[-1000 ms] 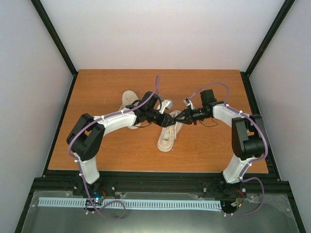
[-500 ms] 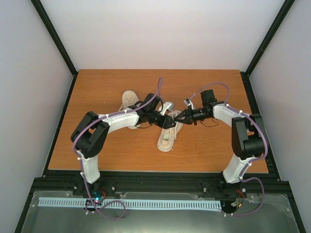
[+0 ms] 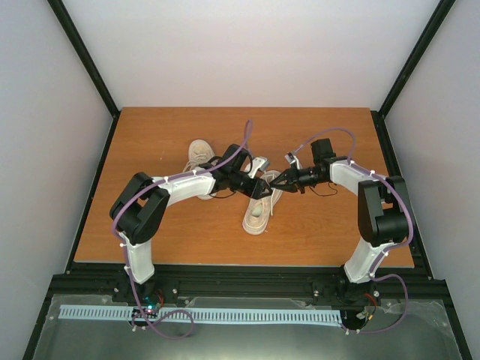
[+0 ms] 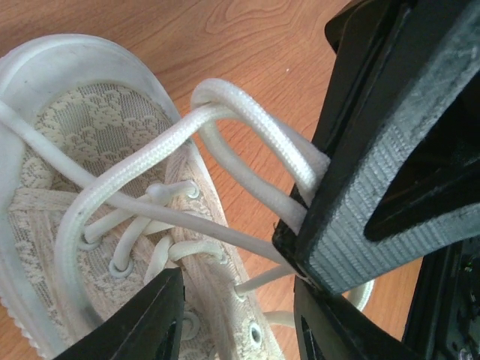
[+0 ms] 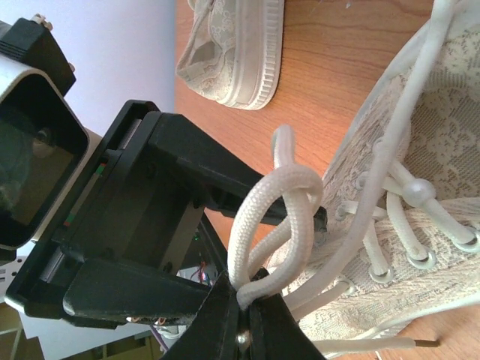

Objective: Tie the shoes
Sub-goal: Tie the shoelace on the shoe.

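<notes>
Two cream lace-patterned shoes lie on the wooden table. The nearer shoe (image 3: 257, 214) is between both grippers; it also shows in the left wrist view (image 4: 90, 142) and the right wrist view (image 5: 442, 142). My right gripper (image 3: 277, 182) (image 5: 246, 304) is shut on a looped white lace (image 5: 259, 217), held up above the shoe's eyelets. The same loops (image 4: 247, 127) run into the right gripper's black pad in the left wrist view. My left gripper (image 3: 263, 187) (image 4: 236, 300) is open, its jaws wide apart over the shoe's eyelets, close beside the right gripper.
The second shoe (image 3: 198, 156) lies behind the left arm, upright on its sole, seen at a tilt in the right wrist view (image 5: 240, 45). The wooden table (image 3: 337, 225) is ringed by black frame rails and white walls. A loose lace end lies on the wood (image 5: 375, 343).
My left gripper has shifted a little to the right, closer to the right gripper. The right gripper has stayed in place, holding the lace.
</notes>
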